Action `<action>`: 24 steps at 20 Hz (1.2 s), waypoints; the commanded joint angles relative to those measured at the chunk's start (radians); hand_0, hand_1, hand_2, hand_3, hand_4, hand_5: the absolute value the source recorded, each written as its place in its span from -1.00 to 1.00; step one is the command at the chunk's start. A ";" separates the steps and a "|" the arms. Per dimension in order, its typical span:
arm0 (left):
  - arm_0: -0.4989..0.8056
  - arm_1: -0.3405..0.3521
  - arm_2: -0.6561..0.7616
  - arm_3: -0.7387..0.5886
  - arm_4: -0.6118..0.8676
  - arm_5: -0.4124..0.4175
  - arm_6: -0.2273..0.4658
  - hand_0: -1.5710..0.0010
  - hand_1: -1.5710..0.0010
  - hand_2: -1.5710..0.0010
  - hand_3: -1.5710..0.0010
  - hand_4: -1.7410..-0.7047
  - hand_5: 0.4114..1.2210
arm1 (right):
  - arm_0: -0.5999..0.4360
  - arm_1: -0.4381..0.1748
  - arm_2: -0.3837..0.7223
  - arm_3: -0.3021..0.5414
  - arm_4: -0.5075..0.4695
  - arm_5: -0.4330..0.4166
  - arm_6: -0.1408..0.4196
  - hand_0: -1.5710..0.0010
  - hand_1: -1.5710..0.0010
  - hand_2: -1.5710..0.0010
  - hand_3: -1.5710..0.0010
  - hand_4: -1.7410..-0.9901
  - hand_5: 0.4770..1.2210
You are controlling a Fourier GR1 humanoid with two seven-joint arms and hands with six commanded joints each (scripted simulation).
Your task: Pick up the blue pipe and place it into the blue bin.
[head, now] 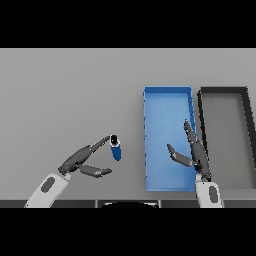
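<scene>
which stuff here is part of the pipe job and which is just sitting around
Part of the job:
- small blue cylindrical pipe
- open blue rectangular bin
- left hand, fingers touching the pipe's top

Just sitting around:
- dark grey rectangular bin
- right hand, over the blue bin

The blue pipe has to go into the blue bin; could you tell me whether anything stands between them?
Nothing on the table lies between the blue pipe and the blue bin; the right hand hovers over the bin.

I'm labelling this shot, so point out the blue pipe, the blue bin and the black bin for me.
blue pipe [116,150]: head view, middle of its blue body.
blue bin [162,125]: head view, bare floor of the bin.
black bin [222,135]: head view, bare grey floor inside the black rim.
</scene>
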 commanded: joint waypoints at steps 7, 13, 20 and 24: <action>-0.091 -0.147 -0.041 0.147 -0.037 0.006 0.016 1.00 1.00 1.00 1.00 0.22 -0.92 | 0.031 0.003 -0.006 -0.032 -0.015 0.001 -0.018 1.00 1.00 1.00 1.00 0.24 -0.66; -0.152 -0.233 -0.036 0.256 -0.035 -0.001 -0.071 1.00 1.00 0.97 0.98 0.22 -0.76 | 0.012 -0.001 -0.013 -0.012 -0.015 0.001 0.000 1.00 1.00 1.00 1.00 0.26 -0.67; -0.138 -0.334 -0.008 0.299 0.017 0.037 -0.102 -0.26 -0.36 -0.43 -0.40 -0.60 0.50 | 0.009 -0.003 -0.018 -0.005 -0.018 0.002 -0.010 1.00 1.00 1.00 1.00 0.28 -0.64; -0.126 -0.329 -0.041 0.277 -0.032 0.092 -0.139 -0.70 -0.74 -0.77 -0.66 -0.82 0.80 | 0.000 -0.002 -0.011 -0.002 -0.005 -0.004 0.000 1.00 1.00 1.00 1.00 0.29 -0.63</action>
